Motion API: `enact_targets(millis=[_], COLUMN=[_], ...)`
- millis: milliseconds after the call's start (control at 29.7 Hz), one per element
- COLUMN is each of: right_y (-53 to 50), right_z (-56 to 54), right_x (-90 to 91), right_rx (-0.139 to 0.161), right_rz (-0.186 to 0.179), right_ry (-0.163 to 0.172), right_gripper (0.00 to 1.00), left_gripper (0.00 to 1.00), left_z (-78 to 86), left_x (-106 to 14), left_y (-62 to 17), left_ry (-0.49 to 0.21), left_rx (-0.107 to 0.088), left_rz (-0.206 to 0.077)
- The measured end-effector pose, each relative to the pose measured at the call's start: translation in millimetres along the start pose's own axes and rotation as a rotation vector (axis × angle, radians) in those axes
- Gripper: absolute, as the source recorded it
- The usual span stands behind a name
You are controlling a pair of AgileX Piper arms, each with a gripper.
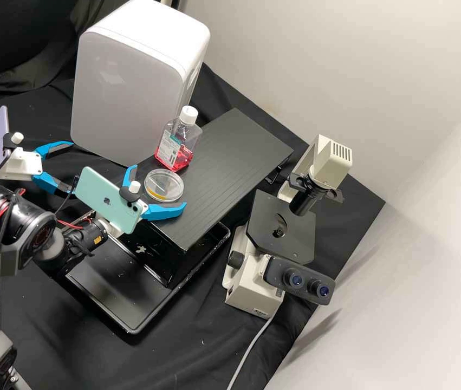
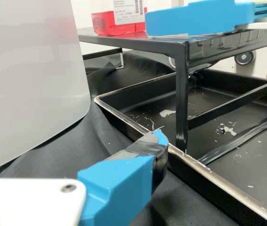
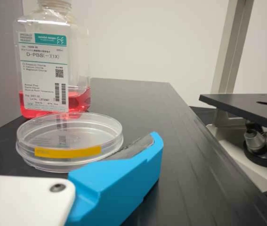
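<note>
Stock on my bench was small when I counted it: one clear round dish [image 1: 164, 185], one bottle [image 1: 177, 142], one white box [image 1: 127, 81], one black shelf [image 1: 230, 157], one tray [image 1: 116, 292] and one microscope [image 1: 281, 233], all on one black cloth [image 1: 197, 346].

My right gripper [image 1: 158, 187] was at the dish with its two blue fingers spread wide, one on each side of it. The dish lay flat between them on the near corner of the shelf, with a single yellow strip on its side wall. Seen from my right wrist, one finger [image 3: 124, 179] lay just beside the dish wall. I could not tell whether it touched. Nothing was pinched.

The bottle stood upright just behind the dish on the same shelf, close to the white box. It had one white cap, one paper label and red liquid low inside.

My left gripper [image 1: 72, 167] hung off the shelf, near the lower front of the white box. Its two fingers were also spread apart and held nothing. Seen from my left wrist, one of those fingers [image 2: 124, 179] was low over the cloth, near the tray's rim. One shelf leg [image 2: 181, 99] stood inside the tray.

The shelf stood over the tray. The microscope, with two eyepieces, stood on the cloth well apart from both grippers.
</note>
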Motion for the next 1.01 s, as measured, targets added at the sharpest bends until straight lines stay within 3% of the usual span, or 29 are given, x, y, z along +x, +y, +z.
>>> enact_targets(millis=[1009], right_y=[2.6], right_z=[1.3], right_x=[-2.0], right_rx=[-0.001], right_rz=[0.003], right_ry=[-0.001], right_gripper=[1.0], left_gripper=[1.0], left_z=[1.4], left_x=[-0.1], left_y=[-0.3], left_ry=[-0.005], left_rx=[0.001], left_rz=[-0.001])
